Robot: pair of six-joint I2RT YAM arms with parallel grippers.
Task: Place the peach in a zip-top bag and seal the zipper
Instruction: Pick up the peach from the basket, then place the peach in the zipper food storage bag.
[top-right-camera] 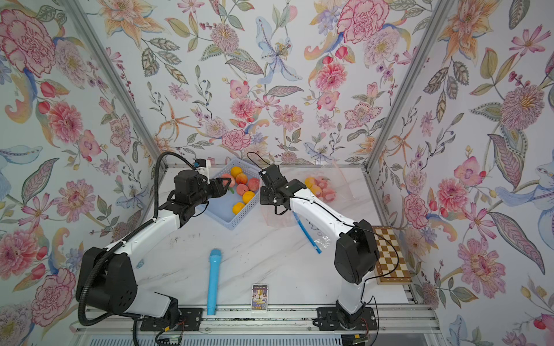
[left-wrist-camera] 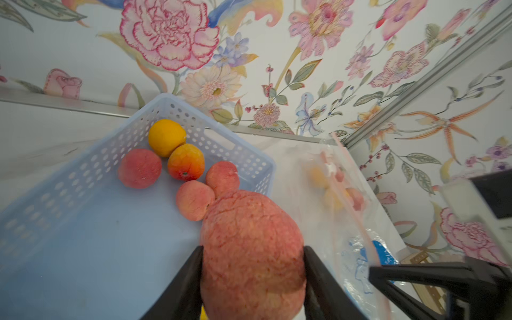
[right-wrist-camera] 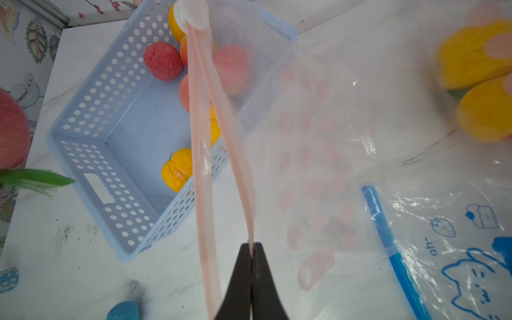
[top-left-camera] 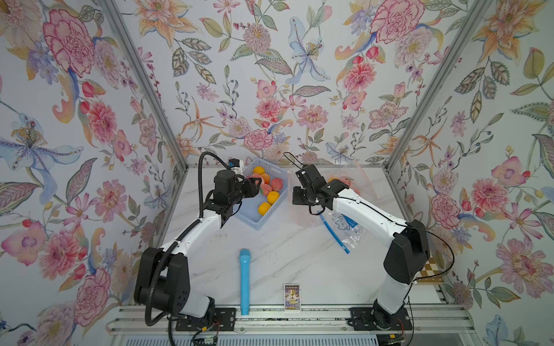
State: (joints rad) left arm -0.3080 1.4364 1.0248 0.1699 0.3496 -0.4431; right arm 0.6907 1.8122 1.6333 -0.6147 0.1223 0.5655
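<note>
1. White marble tabletop (top-left-camera: 284, 257) fills a booth papered with big flowers on three sides. At its near edge lie a blue microphone (top-left-camera: 245, 281) and a small printed box (top-left-camera: 292, 296), well apart from the work.
2. Farther in on the right, a flat bag (top-left-camera: 349, 232) with a blue zipper lies on the table.
3. Just beyond it, the right gripper (right-wrist-camera: 251, 245) has its jaws pinched together on one pink zipper strip (right-wrist-camera: 241, 177) of a clear bag (right-wrist-camera: 304, 133), holding that lip up.
4. That strip and its partner run away from the right jaws to a white slider (right-wrist-camera: 194, 13) at the far end, so the mouth's long axis points along the gripper's reach. The two lips stand only a narrow slit apart.
5. Level with it on the left, the left gripper (left-wrist-camera: 253, 250) is clamped on the peach (left-wrist-camera: 250, 221), one finger on each flank, above the blue basket (left-wrist-camera: 194, 104).
6. From the peach, the bag mouth lies to the right, beside the basket's right wall. The left arm is the one that must cross. I judge the peach has to enter crosswise to the strips, through a gap that looks too tight as it stands.
7. Farthest back, loose fruit (left-wrist-camera: 185, 169) sits in the basket, and bagged fruit (top-right-camera: 317, 187) shows through plastic near the back wall.
</note>
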